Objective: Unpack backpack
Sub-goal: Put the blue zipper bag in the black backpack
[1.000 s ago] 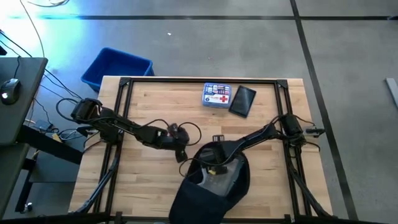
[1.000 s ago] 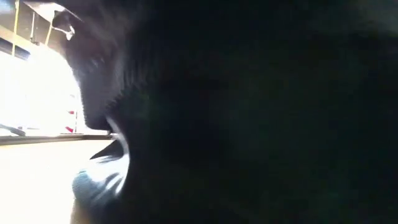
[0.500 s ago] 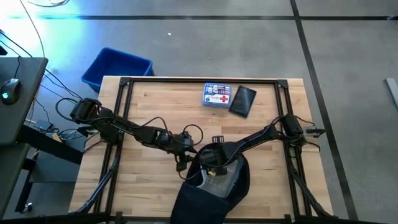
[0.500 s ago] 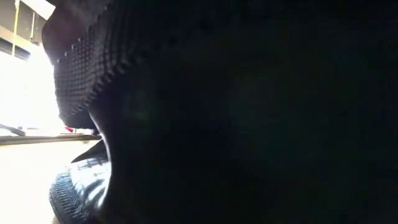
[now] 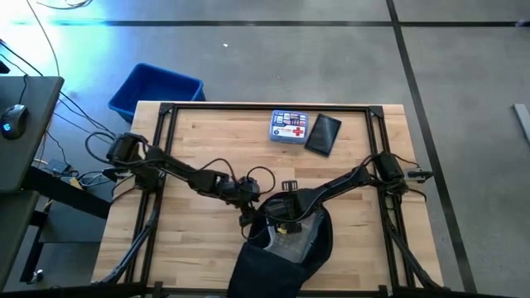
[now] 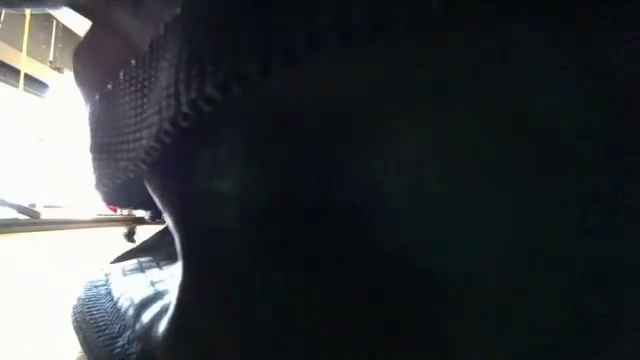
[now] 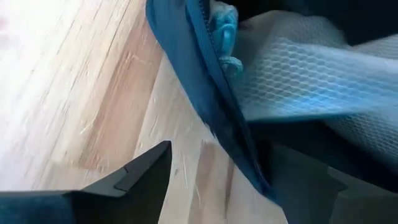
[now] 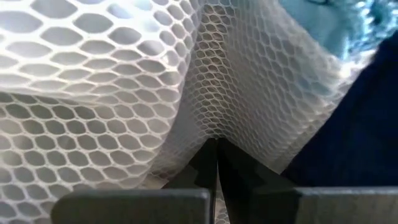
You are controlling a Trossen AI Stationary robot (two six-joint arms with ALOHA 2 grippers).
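- The backpack [image 5: 281, 244] lies at the near middle of the wooden table [image 5: 207, 157], its lower end hanging over the near edge; its mouth gapes toward the table's centre, showing pale lining; in the low view its dark fabric [image 6: 400, 180] fills nearly the whole picture.
- The left gripper [image 5: 247, 217] sits at the left rim of the bag's opening; its jaws stand wide apart and hold nothing; in the left wrist view the bag's blue zipper edge [image 7: 205, 93] runs between the two dark fingers [image 7: 134, 180].
- The right gripper [image 5: 286, 223] is down inside the opening; its jaws are pressed together against white mesh lining [image 8: 124, 93]; whether they pinch that mesh cannot be told.
- A first-aid kit [image 5: 289, 127] and a flat black pouch [image 5: 323, 134] lie side by side, touching, at the far edge; a blue bin [image 5: 156, 90] stands on the floor beyond the far left corner.
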